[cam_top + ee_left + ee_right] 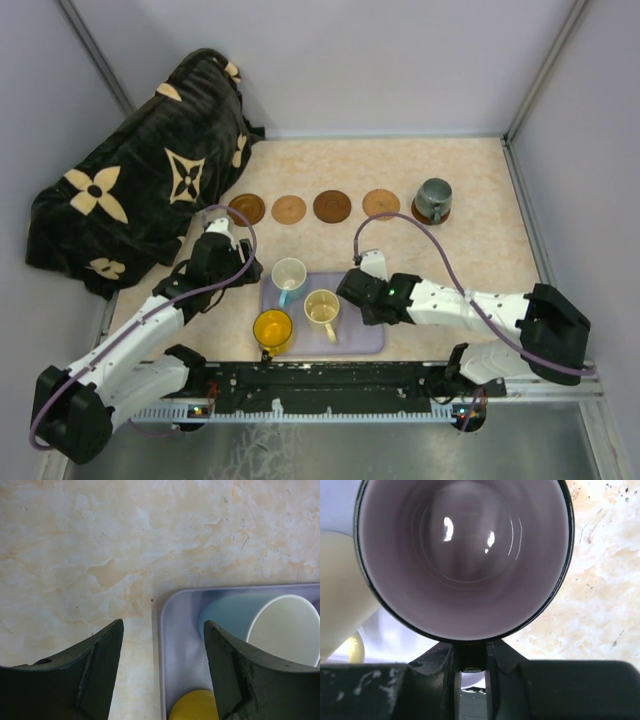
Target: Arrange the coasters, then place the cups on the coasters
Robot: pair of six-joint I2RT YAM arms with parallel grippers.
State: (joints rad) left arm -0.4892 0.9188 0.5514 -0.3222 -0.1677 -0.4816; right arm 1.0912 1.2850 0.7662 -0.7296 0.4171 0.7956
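Right gripper [470, 666]: jaws drawn narrow, pinching the handle of the mauve cup [465, 555].
Mauve cup: upright at the right end of the lavender tray [368, 342]. Only its glossy inside, dark rim and part of its handle show. Its outer wall is out of sight, and in the top view the gripper covers it entirely.
Cream cup [337, 605]: just left of the mauve cup on the tray, cut off by the edge of the right wrist view.
Left gripper [163, 625]: jaws apart, holding nothing, above the tray's far left corner. One finger is over the table [100, 540], the other over the tray.
White and light-blue cup [225, 611]: on the tray, partly behind the right-hand finger.
Yellow cup [195, 706]: on the tray's near left. Only a sliver shows in the left wrist view.
Coasters [332, 206]: four bare discs in a row across the far table.
Fifth coaster [443, 216]: at the row's right end, mostly hidden under the grey-green cup [434, 197].
Blanket [130, 200]: black, far left, with cream flower and four-point star motifs.
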